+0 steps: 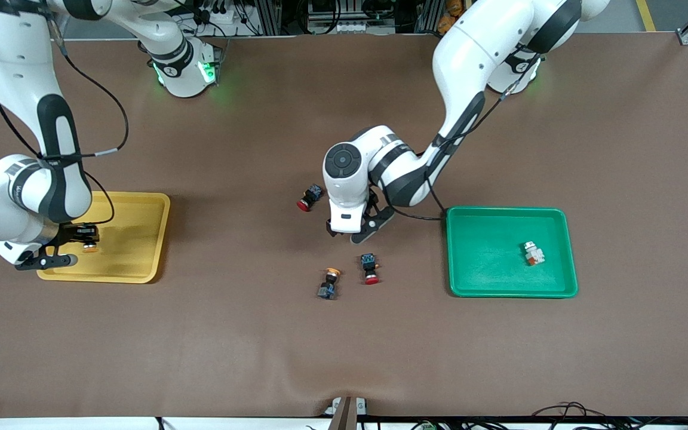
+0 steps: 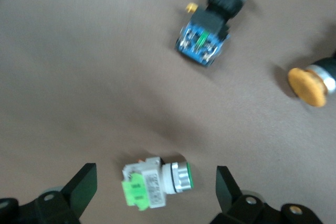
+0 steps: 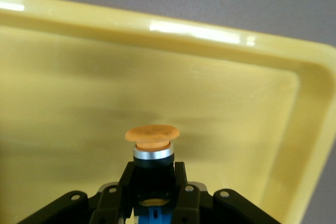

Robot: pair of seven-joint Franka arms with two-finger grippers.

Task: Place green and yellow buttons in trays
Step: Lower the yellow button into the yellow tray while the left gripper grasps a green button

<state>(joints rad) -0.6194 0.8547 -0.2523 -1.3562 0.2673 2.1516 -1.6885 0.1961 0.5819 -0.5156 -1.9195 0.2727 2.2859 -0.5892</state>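
Observation:
My right gripper (image 1: 74,245) is shut on a black-and-blue switch with an orange-yellow cap (image 3: 152,141) and holds it over the yellow tray (image 1: 141,239). The tray's floor (image 3: 220,98) fills most of the right wrist view. My left gripper (image 2: 155,191) is open over the middle of the table. A pale switch with a light-green block (image 2: 152,184) lies on the mat between its fingers (image 2: 83,190), touching neither. The left hand (image 1: 351,234) hides that switch in the front view. The green tray (image 1: 487,280) holds a pale switch with an orange-red mark (image 1: 534,254). A second yellow-cap switch (image 1: 329,282) lies on the mat.
Two red-cap switches lie on the brown mat. One (image 1: 370,268) is beside the loose yellow-cap switch, the other (image 1: 310,197) is farther from the front camera. The left wrist view shows a red-cap switch (image 2: 212,24) and a yellow cap (image 2: 311,85).

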